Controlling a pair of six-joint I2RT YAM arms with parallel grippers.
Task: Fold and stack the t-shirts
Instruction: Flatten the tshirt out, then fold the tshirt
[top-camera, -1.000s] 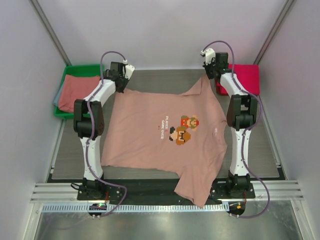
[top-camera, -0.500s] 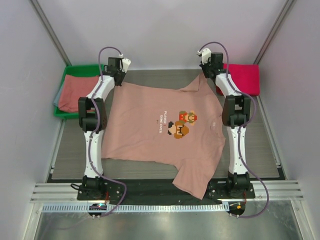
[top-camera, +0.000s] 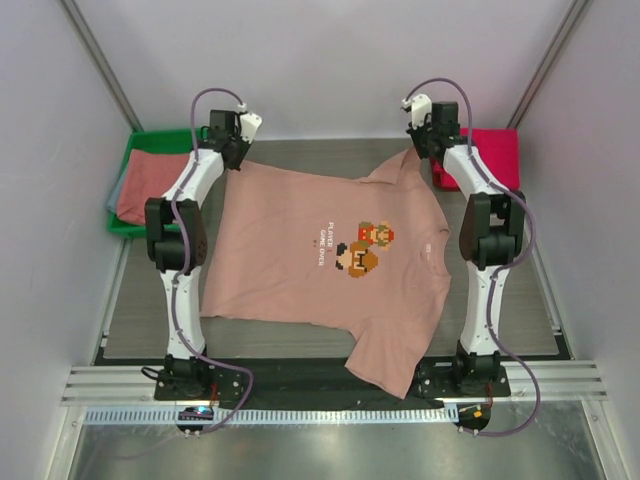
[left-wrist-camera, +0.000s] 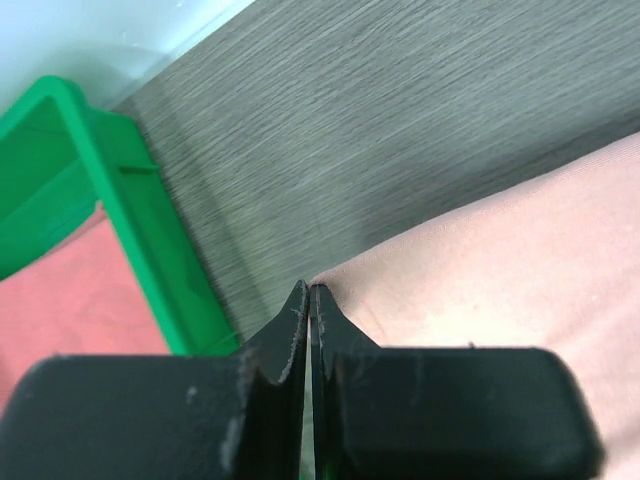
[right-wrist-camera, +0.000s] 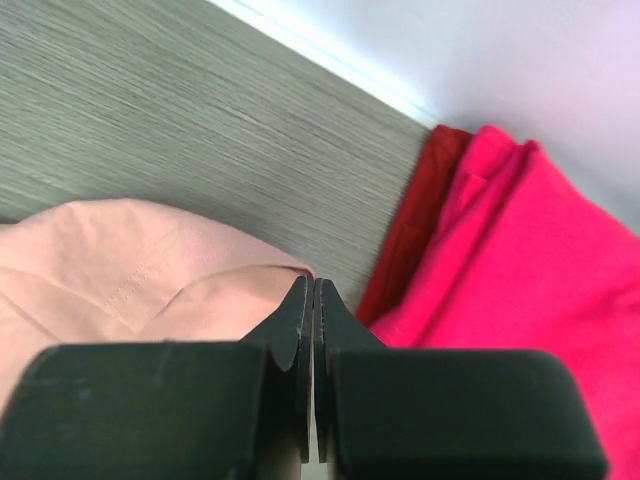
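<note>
A salmon-pink t-shirt (top-camera: 290, 270) with a pixel-art print (top-camera: 361, 247) lies spread out on the table, one sleeve hanging over the near edge. My left gripper (top-camera: 233, 157) is shut on its far-left corner; in the left wrist view the cloth (left-wrist-camera: 500, 260) meets the closed fingertips (left-wrist-camera: 309, 291). My right gripper (top-camera: 417, 152) is shut on the far-right sleeve, and in the right wrist view the sleeve edge (right-wrist-camera: 120, 270) runs into the closed tips (right-wrist-camera: 312, 284). A magenta t-shirt (top-camera: 493, 156) lies folded at the back right, also in the right wrist view (right-wrist-camera: 530, 250).
A green plastic bin (top-camera: 140, 142) stands at the back left with a folded salmon tee (top-camera: 150, 185) in it; its wall (left-wrist-camera: 150, 230) shows close to my left gripper. White walls enclose the table on three sides. Bare grey tabletop (top-camera: 520, 290) flanks the shirt.
Both grippers have dragged the shirt toward the back of the table, raising its far edge. The sleeve over the near edge has slid up. The right gripper has shifted slightly right.
</note>
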